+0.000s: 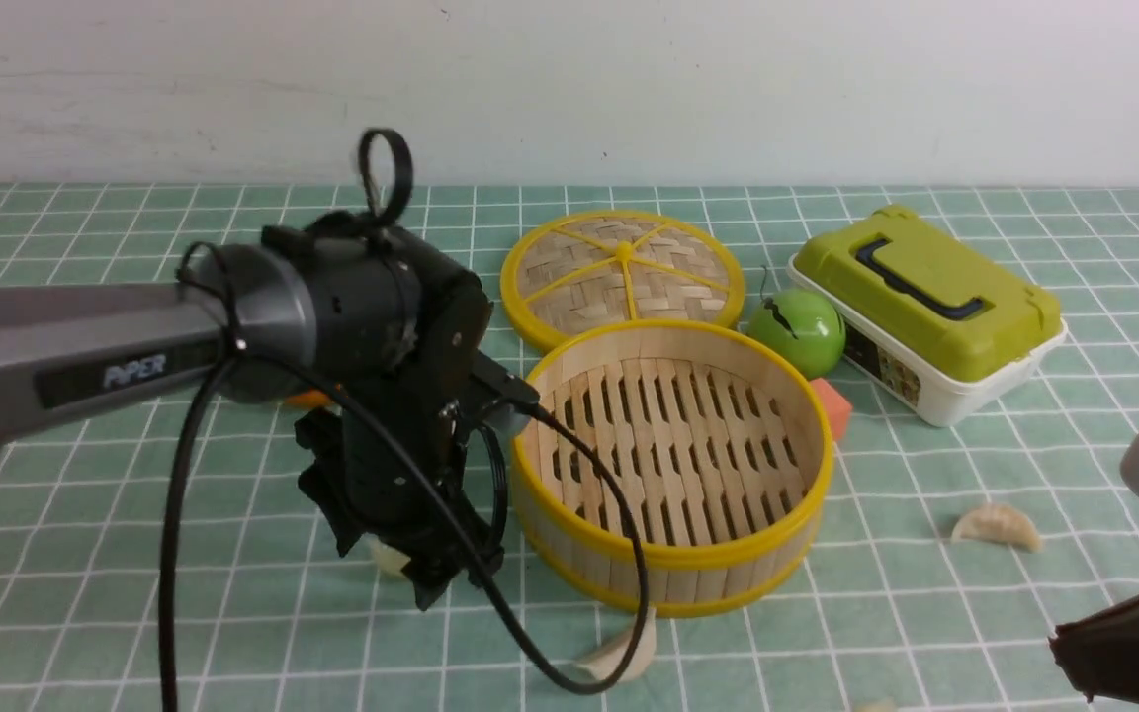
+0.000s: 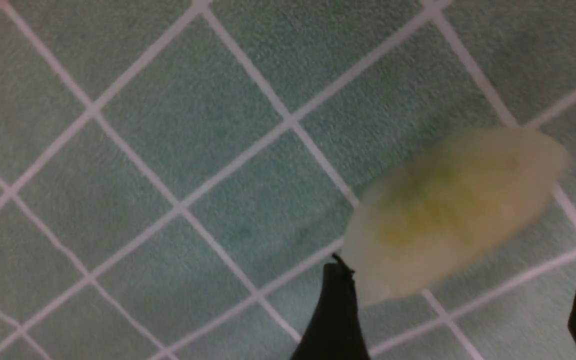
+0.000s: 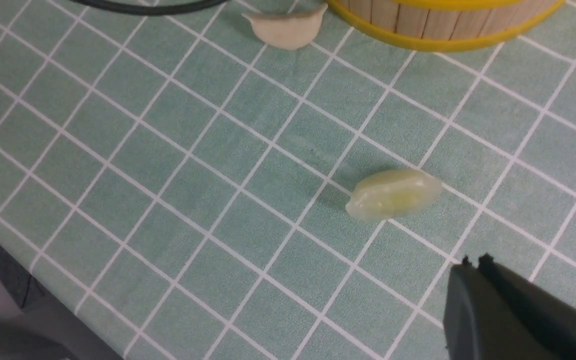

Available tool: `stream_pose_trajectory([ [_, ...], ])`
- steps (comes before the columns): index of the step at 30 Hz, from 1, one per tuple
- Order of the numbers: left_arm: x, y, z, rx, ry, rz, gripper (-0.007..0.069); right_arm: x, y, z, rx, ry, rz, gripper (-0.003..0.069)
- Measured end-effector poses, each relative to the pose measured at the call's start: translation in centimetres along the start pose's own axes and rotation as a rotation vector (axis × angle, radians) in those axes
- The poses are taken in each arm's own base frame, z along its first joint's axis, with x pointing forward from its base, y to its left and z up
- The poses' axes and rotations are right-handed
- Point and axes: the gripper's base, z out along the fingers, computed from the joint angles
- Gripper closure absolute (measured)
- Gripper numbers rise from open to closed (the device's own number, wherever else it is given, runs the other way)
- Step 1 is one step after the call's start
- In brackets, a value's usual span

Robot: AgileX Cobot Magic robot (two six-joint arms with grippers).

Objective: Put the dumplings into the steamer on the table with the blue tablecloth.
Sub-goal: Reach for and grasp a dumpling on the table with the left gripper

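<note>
Nearest, the right claw [image 3: 475,260] is shut. The left claw [image 2: 463,267] hangs wide open right over one dumpling [image 2: 453,210] on the counter [image 1: 85,613], so the left arm is nearer to it. The empty steamer [image 1: 673,578] sits at its 2 o'clock.

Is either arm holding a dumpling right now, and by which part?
Nothing is held. The left gripper has its jaws open astride a dumpling on the blue tablecloth; the right gripper is shut, empty.
</note>
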Motion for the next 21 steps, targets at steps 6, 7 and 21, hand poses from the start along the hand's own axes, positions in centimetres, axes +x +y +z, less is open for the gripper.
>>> stream_pose_trajectory([
  [6,-0.52,-0.02,1.10,-0.016,-0.012,0.024,0.0173,0.00,0.00,0.00,0.000,0.000,0.000,0.0665],
  [7,-0.57,-0.03,1.14,-0.015,-0.016,0.024,0.0193,0.00,0.00,0.00,0.000,0.000,0.000,0.0664],
  [21,-0.75,-0.02,1.08,-0.015,-0.036,-0.007,0.0638,0.00,0.00,0.00,0.000,0.000,0.000,0.0655],
])
